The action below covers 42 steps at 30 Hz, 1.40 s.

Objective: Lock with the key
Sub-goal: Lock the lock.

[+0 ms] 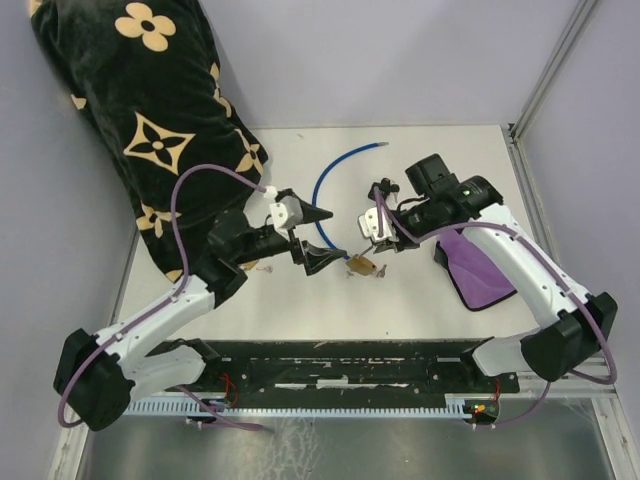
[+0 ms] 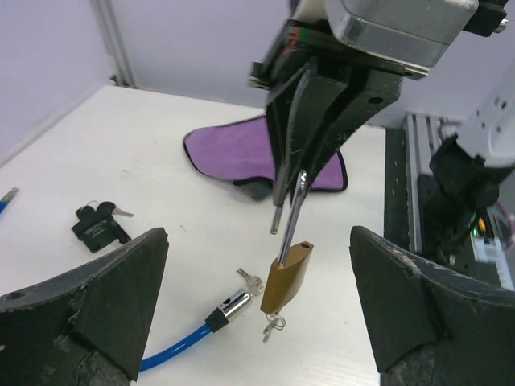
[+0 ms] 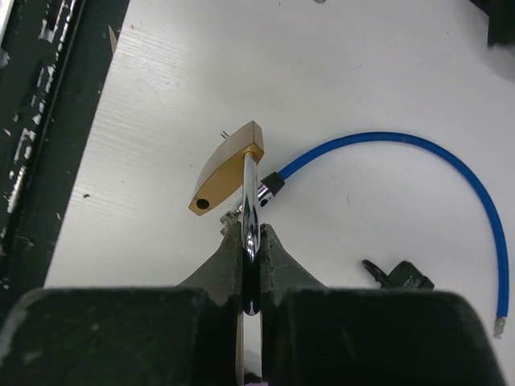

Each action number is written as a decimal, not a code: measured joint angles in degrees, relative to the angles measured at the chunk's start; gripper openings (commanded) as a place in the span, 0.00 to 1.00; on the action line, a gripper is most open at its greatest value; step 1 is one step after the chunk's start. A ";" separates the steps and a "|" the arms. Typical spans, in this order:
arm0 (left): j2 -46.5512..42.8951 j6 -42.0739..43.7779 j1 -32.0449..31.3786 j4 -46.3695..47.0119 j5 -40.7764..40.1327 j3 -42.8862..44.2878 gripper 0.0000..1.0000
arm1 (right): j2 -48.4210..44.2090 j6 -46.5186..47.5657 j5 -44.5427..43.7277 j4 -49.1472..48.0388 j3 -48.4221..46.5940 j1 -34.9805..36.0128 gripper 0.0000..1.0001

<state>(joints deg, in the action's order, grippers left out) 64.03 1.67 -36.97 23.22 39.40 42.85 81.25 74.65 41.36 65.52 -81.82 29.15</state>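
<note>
A brass padlock [image 2: 287,277] hangs by its open steel shackle [image 2: 294,213] well above the white table. My right gripper [image 3: 251,241] is shut on that shackle, and the lock body [image 3: 225,169] swings below its tips. A small key [image 2: 273,324] on a ring sticks out of the lock's underside. My left gripper [image 2: 259,265] is open wide, one finger on each side of the padlock and clear of it. From above, the padlock [image 1: 362,265] sits between the left gripper [image 1: 322,240] and the right gripper [image 1: 368,240].
A blue cable lock [image 2: 229,307] lies below the padlock with another key [image 2: 251,281] at its metal end. Black keys [image 2: 98,225] lie farther back. A purple cloth [image 1: 470,265] is at the right, a black flowered pillow [image 1: 150,110] at the back left, and a black rail [image 1: 350,370] along the front.
</note>
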 measured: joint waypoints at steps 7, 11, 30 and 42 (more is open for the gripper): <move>-10.05 -17.27 0.92 5.97 -10.54 -7.48 0.99 | -4.96 -16.20 3.87 -2.78 1.27 -1.64 0.02; -13.18 -25.75 0.96 7.56 -13.81 -11.08 0.99 | -3.74 -22.95 9.42 -2.93 0.59 -7.30 0.02; -15.39 -54.12 1.22 26.47 -21.29 -23.02 0.97 | 0.17 -41.83 14.01 -5.05 -8.13 -12.39 0.02; -20.83 -51.67 1.27 26.97 -23.41 -27.93 0.95 | -0.35 -51.58 15.93 -12.31 -5.64 -12.39 0.02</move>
<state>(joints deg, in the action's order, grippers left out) 43.20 -50.00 -35.70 50.19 15.99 14.92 80.90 23.07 57.30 53.21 -87.46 16.75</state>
